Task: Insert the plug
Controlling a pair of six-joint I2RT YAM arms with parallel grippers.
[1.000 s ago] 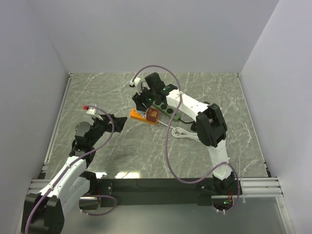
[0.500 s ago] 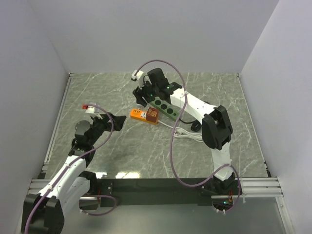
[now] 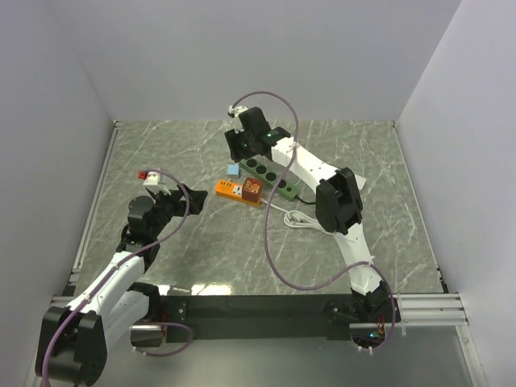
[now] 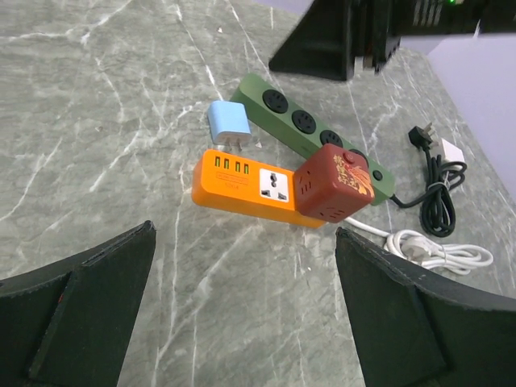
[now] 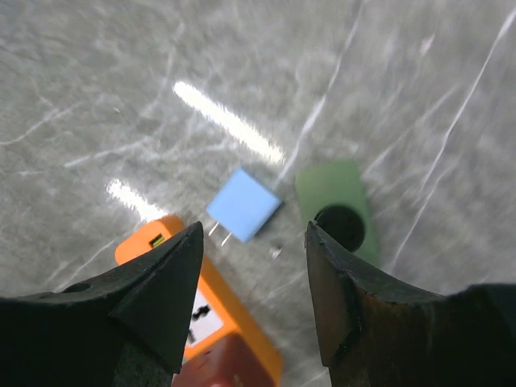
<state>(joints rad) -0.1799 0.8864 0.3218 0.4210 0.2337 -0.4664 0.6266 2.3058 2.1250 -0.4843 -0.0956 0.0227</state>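
A small blue plug (image 3: pixel 234 171) (image 4: pixel 228 122) (image 5: pixel 244 204) lies flat on the marble table, its two prongs pointing at the orange power strip (image 3: pixel 229 189) (image 4: pixel 242 179) (image 5: pixel 211 313). It lies just left of the end of the green power strip (image 3: pixel 271 174) (image 4: pixel 300 122) (image 5: pixel 334 201). A red cube adapter (image 3: pixel 252 189) (image 4: pixel 335 181) sits on the orange strip's right end. My right gripper (image 3: pixel 237 153) (image 5: pixel 252 229) hovers above the plug, open, holding nothing. My left gripper (image 3: pixel 200 197) (image 4: pixel 243 232) is wide open over bare table, left of the orange strip.
A coiled white cable (image 3: pixel 302 219) (image 4: pixel 439 251) lies right of the strips. A black cord (image 4: pixel 435 185) runs from the green strip. Grey walls close in the left, far and right sides of the table.
My right gripper has pulled back from over the strips toward the far wall. The blue plug, hidden under it before, now lies in plain sight on the table. The left arm has barely moved.
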